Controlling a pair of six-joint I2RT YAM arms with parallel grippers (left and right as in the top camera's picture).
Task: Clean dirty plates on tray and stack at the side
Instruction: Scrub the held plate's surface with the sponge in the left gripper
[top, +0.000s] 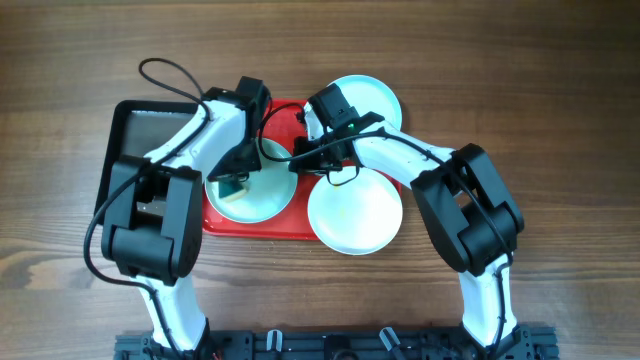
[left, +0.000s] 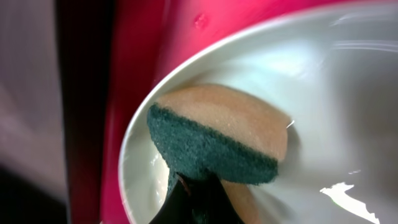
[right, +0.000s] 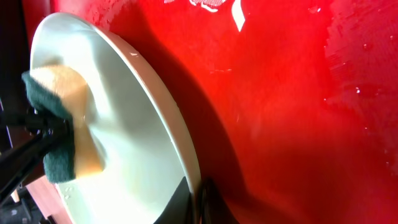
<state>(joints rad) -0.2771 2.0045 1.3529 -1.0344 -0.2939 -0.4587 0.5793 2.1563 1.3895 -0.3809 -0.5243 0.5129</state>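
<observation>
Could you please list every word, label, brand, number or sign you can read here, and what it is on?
No readable text in any view.
The tray, the held plate, the other plates, the sponge and the black tray are all plain; the arms show no legible markings.

We see the three plates (top: 355, 215) in a plain pale mint-white, the tray (top: 285, 228) in glossy red with wet sheen, and a second tray (top: 115, 140) in black. The sponge (left: 230, 121) is peach-tan with a dark green scouring layer. The table (top: 560, 100) is brown with streaky wood grain; the left arm (top: 205, 130) and right arm (top: 400, 150) are white with black housings.
</observation>
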